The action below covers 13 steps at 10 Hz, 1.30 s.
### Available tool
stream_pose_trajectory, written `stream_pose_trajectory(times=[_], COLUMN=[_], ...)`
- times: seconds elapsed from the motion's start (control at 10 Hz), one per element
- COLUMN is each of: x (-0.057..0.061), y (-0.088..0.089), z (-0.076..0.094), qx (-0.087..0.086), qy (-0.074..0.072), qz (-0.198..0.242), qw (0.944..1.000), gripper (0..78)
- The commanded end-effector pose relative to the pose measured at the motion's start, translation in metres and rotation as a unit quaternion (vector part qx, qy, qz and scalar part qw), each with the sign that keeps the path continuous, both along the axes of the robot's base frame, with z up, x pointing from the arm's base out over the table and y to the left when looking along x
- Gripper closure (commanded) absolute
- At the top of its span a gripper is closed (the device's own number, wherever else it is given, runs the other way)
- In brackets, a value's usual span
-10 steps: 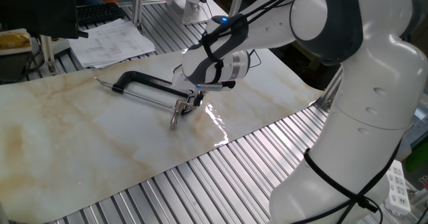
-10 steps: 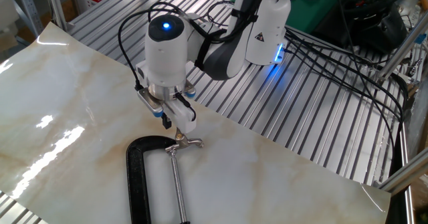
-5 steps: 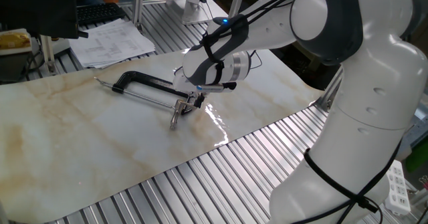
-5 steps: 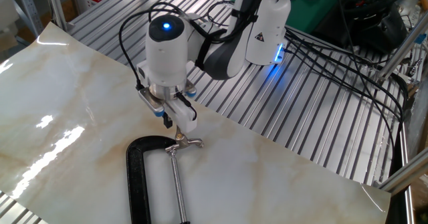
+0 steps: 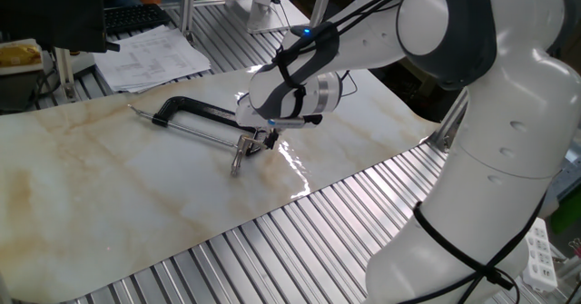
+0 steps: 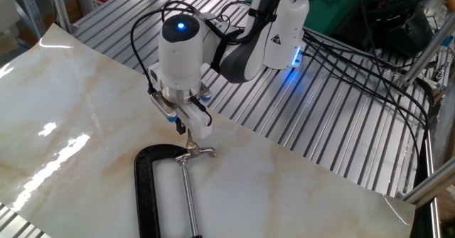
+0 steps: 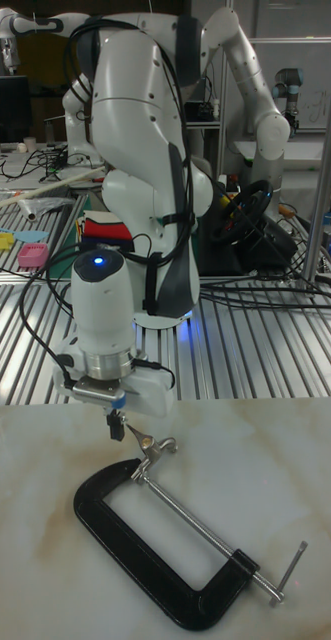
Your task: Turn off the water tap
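One water tap (image 6: 153, 195) was on record, held by a black clamp flat on the marbled surface (image 6: 64, 117), its silver screw (image 6: 189, 202) running along the open side of the frame. In the other fixed view the small metal tap (image 6: 195, 153) sat at the 12 o'clock end of the screw. The claw (image 6: 186, 130) hung just above that tap, at about 11 o'clock of it. Whether its fingers touched the tap could not be told. Claw state: fingers drawn close together, with nothing seen gripped between them, though a sure reading was not possible at this size. Progress, as judged: approach made, handle not evidently seized. Outstanding, as judged: grip the handle and turn it to close the tap.
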State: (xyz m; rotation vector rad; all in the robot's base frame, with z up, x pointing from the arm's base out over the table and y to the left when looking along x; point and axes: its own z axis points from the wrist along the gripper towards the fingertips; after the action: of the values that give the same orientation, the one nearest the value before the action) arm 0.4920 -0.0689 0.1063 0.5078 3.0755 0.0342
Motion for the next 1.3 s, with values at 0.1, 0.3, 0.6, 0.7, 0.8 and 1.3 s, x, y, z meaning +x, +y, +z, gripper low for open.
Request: stream_pose_trajectory(times=[0.1, 0.3, 0.6, 0.7, 0.8, 1.3], x=[-0.002, -0.005, -0.008, -0.009, -0.009, -0.018], y=[0.001, 0.002, 0.006, 0.008, 0.011, 0.028], z=[0.002, 0.002, 0.003, 0.003, 0.004, 0.006], qx=[0.001, 0.001, 0.005, 0.005, 0.005, 0.005], qy=[0.0, 0.0, 0.003, 0.003, 0.003, 0.004], qz=[-0.002, -0.002, -0.006, -0.007, -0.01, -0.031], qw=[1.0, 1.0, 1.0, 1.0, 0.9999, 0.9995], gripper=[77.6, 77.6, 77.6, 77.6, 77.6, 77.6])
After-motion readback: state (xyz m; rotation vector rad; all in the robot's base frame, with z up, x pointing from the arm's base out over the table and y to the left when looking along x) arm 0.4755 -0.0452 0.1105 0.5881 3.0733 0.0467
